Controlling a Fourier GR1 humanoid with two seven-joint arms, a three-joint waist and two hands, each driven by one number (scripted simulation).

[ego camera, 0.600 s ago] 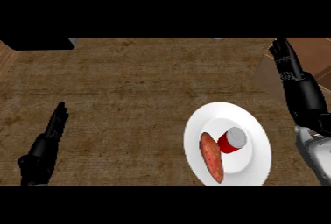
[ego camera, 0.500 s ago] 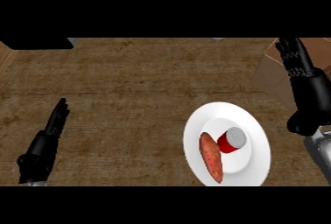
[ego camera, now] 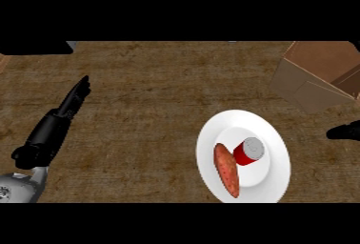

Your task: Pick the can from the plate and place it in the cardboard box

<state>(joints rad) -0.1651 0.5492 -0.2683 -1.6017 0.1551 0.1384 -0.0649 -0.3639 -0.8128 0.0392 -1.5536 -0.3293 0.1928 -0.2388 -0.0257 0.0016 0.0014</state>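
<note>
A red can (ego camera: 247,150) with a silver top stands tilted on the white plate (ego camera: 271,138), at the right of the counter. An orange-brown sweet potato (ego camera: 226,169) lies on the plate just left of the can. The open cardboard box (ego camera: 315,78) sits at the far right, behind the plate. My left hand (ego camera: 62,116) is at the left with fingers straight, pointing away, far from the plate and holding nothing. Only a black bit of my right hand (ego camera: 345,131) shows at the right edge, between box and plate, touching neither.
The brown wooden counter (ego camera: 155,105) spreads between my left hand and the plate. A dark shape (ego camera: 35,47) lies along the far left edge.
My right hand has pulled back from in front of the box to the right edge, uncovering the box. My left hand has moved forward and slightly right. Can and plate are unmoved.
</note>
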